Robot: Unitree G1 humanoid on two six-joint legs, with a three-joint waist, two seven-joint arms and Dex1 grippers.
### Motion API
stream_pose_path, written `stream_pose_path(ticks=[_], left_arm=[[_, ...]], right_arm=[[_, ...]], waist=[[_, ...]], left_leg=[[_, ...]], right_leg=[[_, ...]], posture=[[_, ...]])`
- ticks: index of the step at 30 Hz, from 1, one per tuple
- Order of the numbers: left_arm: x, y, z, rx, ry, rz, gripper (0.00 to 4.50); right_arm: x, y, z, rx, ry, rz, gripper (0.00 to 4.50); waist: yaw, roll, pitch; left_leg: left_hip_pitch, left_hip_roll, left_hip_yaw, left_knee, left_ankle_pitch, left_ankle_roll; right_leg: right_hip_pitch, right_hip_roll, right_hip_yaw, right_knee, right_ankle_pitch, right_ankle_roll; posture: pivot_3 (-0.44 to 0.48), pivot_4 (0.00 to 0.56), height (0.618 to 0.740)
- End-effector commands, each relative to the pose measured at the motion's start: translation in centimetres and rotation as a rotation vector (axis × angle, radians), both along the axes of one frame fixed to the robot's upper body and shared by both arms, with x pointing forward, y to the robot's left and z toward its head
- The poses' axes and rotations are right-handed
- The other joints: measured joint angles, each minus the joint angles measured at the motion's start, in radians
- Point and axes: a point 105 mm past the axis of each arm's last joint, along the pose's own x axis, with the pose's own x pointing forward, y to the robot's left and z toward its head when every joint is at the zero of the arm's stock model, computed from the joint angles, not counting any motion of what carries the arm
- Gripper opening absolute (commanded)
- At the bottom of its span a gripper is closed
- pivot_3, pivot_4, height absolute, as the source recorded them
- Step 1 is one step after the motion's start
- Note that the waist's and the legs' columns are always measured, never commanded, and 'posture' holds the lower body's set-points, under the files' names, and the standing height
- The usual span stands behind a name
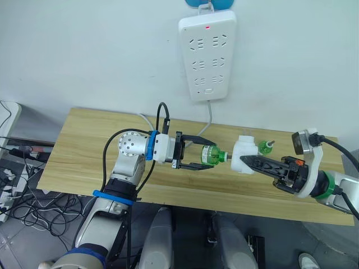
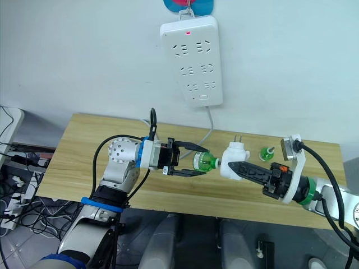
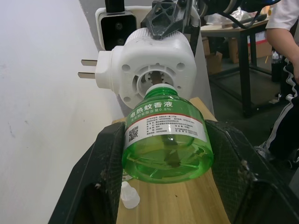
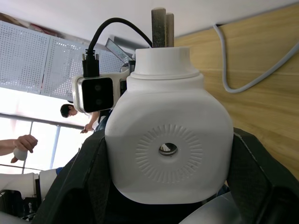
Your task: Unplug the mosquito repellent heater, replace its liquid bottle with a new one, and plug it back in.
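White rounded plastic mosquito repellent heater (image 2: 234,158), clamped in right gripper (image 2: 234,164) over table centre; green liquid bottle (image 2: 204,161), gripped by left gripper (image 2: 190,159) at heater's 9 o'clock, wick meeting socket, risks cross-threading if misaligned.

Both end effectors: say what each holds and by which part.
Left end effector holds the bottle by its body; right end effector holds the heater by its sides.

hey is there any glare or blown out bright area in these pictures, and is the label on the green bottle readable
Right wrist view: the windows behind the mosquito repellent heater are blown out white. Left wrist view: the green bottle in the left gripper is sharp, its label print and QR code legible, with soft highlights on the plastic; the room behind is softer. Head views: evenly lit, no strong glare.
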Motion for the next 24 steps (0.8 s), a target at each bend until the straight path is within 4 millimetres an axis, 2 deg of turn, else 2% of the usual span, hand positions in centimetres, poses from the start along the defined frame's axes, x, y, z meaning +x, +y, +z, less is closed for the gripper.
stream_pose_path(ticks=[1,18,24], left_arm=[[-1.0,-1.1,0.5,-0.007,-0.046,-0.07,2.25],[-0.9,-0.6,0.5,0.002,-0.048,-0.06,2.25],[-0.4,-0.6,0.7,-0.004,-0.04,-0.037,2.25]], right_arm=[[-0.6,-0.2,0.7,0.012,-0.019,0.027,2.98],[0.0,-1.7,1.4,0.008,-0.013,0.037,2.98],[-1.0,-1.6,1.1,-0.007,0.003,0.083,2.98]], waist=[[0.0,0.0,0.0],[0.0,0.0,0.0],[0.0,0.0,0.0]], left_leg=[[0.0,0.0,0.0,0.0,0.0,0.0],[0.0,0.0,0.0,0.0,0.0,0.0],[0.0,0.0,0.0,0.0,0.0,0.0]], right_leg=[[0.0,0.0,0.0,0.0,0.0,0.0],[0.0,0.0,0.0,0.001,0.0,0.0],[0.0,0.0,0.0,0.001,0.0,0.0]], posture=[[0.047,0.391,0.74],[0.049,0.396,0.74],[0.048,0.395,0.74]])
